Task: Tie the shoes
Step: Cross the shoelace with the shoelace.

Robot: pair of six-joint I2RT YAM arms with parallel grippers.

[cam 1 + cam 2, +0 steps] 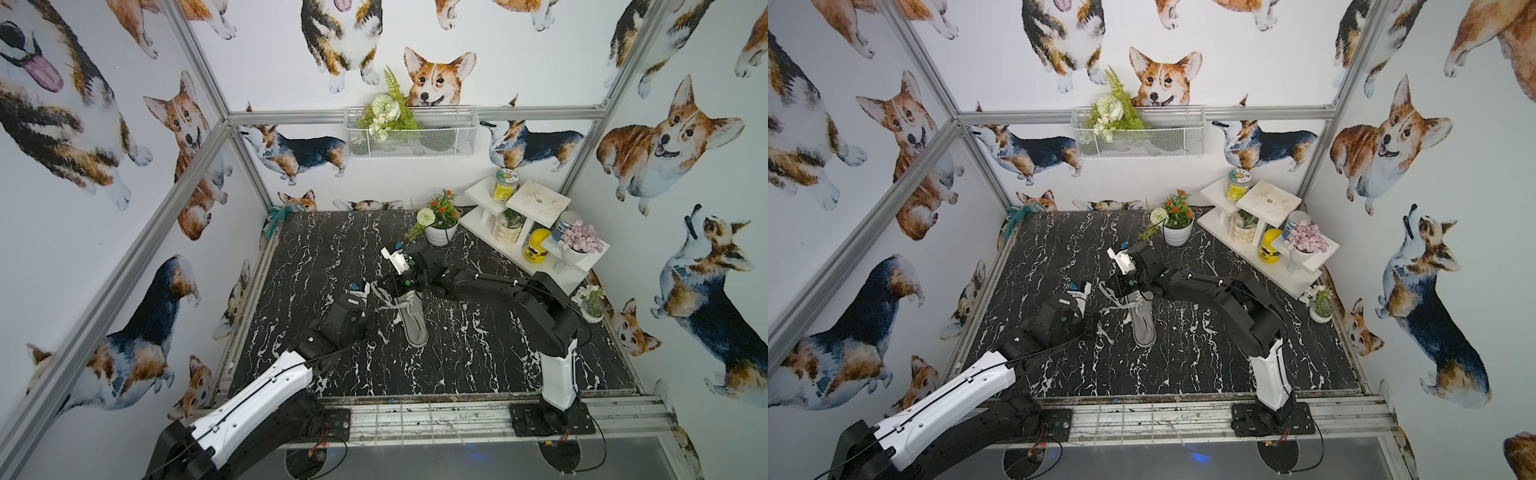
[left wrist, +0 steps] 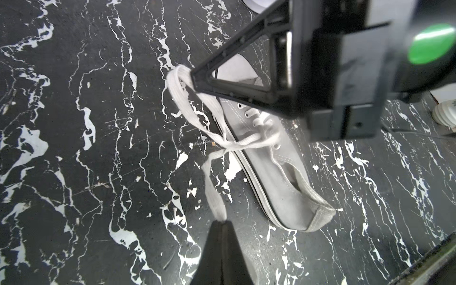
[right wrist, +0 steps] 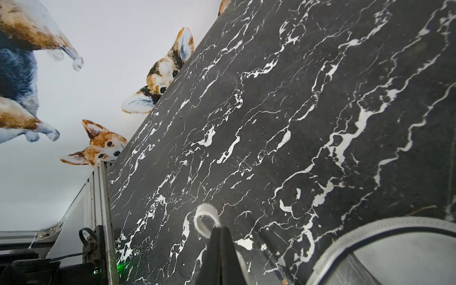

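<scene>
The left gripper (image 2: pixel 220 222) is clamped tight on one end of the white lace (image 2: pixel 212 190). Mid-table (image 1: pixel 291 249) lies the grey shoe (image 1: pixel 413 322), heel nearest. Both top views hide its toe under the right gripper (image 3: pixel 220 229), which is pinched closed on a lace loop (image 3: pixel 206 217). The label on the yellow tub (image 1: pixel 536 247) is too blurred to read.

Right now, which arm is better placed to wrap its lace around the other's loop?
Left, probably: the left gripper pinches a single free lace strand, while the right gripper holds the folded loop beside the grey sneaker.
</scene>
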